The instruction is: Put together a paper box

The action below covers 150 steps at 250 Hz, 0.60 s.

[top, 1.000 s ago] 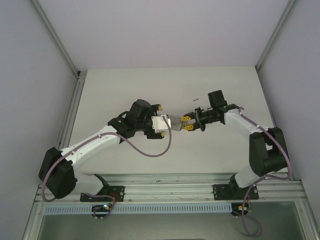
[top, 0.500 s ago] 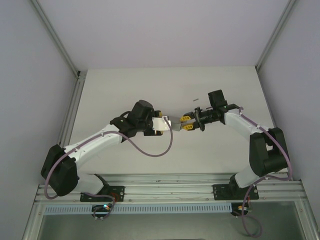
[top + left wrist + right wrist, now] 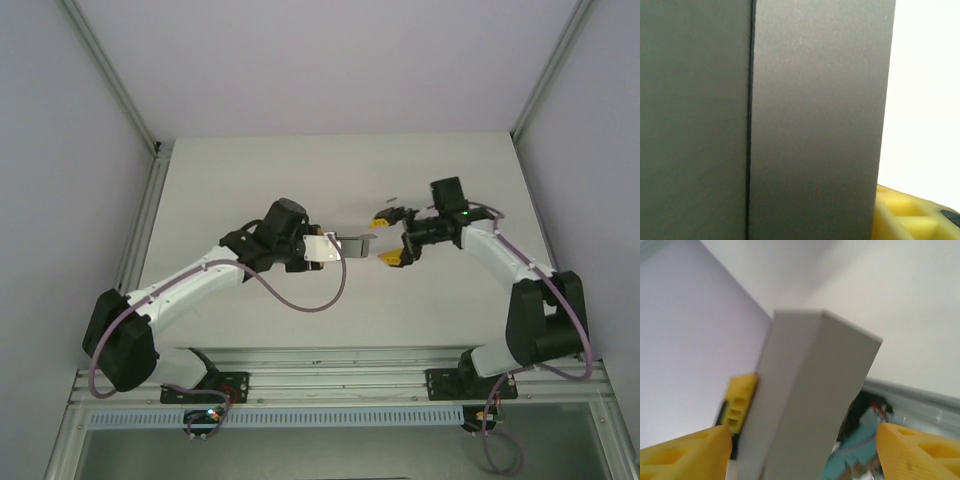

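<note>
- One paper box (image 3: 352, 243), plain grey card, folded into a small squarish shape, sits over the middle of the desk (image 3: 300, 170) between the two hands.
- Two arms, two hands, each with yellow fingers.
- Left hand (image 3: 335, 246) is clamped on the box's left end. In the right wrist view one of its yellow fingers (image 3: 740, 400) presses flat on the box (image 3: 810, 405) side.
- In the left wrist view grey card (image 3: 815, 125) sits right against the lens, with a fold line running top to bottom and one yellow finger (image 3: 910, 217) at the lower right corner.
- Right hand (image 3: 388, 237) is spread wide, holding nothing, just beside the box's right end and not touching it.
- Change: half a second ago the right hand was pinched on that end, and now it has let go and backed off to the right.
- Change: a second ago the left hand was wide open, and now it is closed on the box.
</note>
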{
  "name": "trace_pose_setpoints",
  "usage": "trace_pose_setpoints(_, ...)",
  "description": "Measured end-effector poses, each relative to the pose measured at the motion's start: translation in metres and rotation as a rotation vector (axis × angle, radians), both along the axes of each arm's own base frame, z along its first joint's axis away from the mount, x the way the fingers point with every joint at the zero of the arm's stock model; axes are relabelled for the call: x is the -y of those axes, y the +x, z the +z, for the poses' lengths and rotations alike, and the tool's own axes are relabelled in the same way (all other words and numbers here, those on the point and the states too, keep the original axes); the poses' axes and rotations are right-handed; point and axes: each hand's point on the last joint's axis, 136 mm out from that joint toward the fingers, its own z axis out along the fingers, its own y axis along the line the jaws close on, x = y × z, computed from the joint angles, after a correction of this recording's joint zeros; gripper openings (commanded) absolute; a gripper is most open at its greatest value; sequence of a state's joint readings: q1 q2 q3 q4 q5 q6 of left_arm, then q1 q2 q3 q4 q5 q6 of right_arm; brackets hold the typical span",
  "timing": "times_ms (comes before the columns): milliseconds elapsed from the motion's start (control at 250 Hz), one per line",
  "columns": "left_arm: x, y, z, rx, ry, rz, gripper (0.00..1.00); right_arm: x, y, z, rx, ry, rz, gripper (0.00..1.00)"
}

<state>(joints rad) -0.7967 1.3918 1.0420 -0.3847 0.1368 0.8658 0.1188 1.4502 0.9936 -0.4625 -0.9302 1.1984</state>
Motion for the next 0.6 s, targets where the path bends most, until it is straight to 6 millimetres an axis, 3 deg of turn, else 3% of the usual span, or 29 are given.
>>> trace_pose_setpoints(76, -0.003, -0.006, -0.005, -0.072, 0.021, 0.008, 0.48, 0.033, 0.015, 0.006, 0.204, -0.197, -0.051, 1.0)
trace_pose_setpoints(136, -0.006, -0.01, -0.009, -0.131, 0.032, 0.02, 0.49, 0.047, 0.017, 0.026, 0.435, -0.374, -0.044, 1.0)
trace_pose_setpoints(236, -0.012, -0.015, -0.019, -0.237, 0.048, 0.047, 0.48, 0.041, 0.003, 0.075, 0.892, -0.509, -0.007, 1.0)
trace_pose_setpoints(312, -0.016, -0.015, -0.029, -0.318, 0.072, 0.076, 0.48, 0.038, -0.015, 0.092, 1.136, -0.535, 0.029, 1.0)
trace_pose_setpoints(407, -0.019, -0.014, -0.039, -0.39, 0.105, 0.099, 0.49, 0.026, -0.02, 0.092, 1.283, -0.555, 0.156, 0.93)
trace_pose_setpoints(599, -0.023, -0.025, -0.052, -0.482, 0.153, 0.094, 0.5, -0.015, -0.02, 0.07, 1.378, -0.529, 0.463, 0.74)
